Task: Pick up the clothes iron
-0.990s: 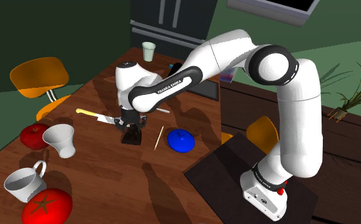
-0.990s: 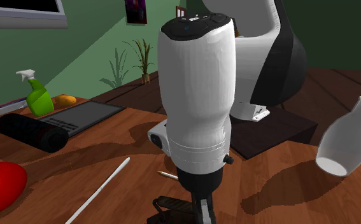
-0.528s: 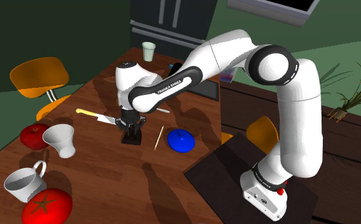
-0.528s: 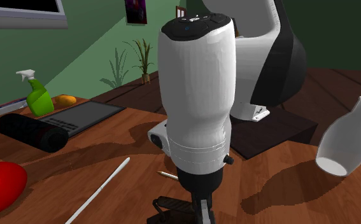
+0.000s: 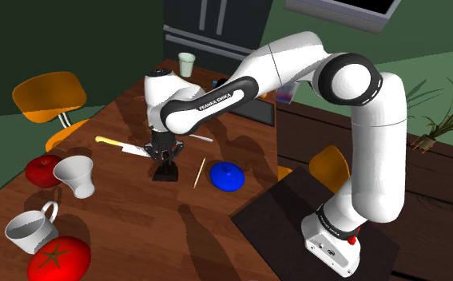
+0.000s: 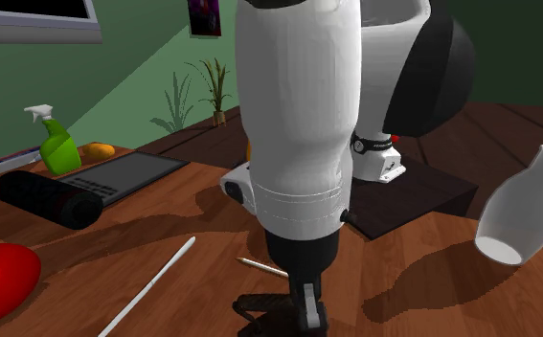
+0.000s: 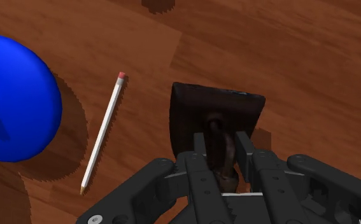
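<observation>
My hand (image 7: 221,145) is open around the iron's handle (image 7: 216,127), mid-tabletop (image 7: 300,57). I judge it rigid and bottom-heavy; mid-handle suits.

The table (image 7: 312,57) is grained brown wood, the clothes iron (image 7: 201,111) matt and dark, the blue dome (image 7: 13,95) smooth.
</observation>
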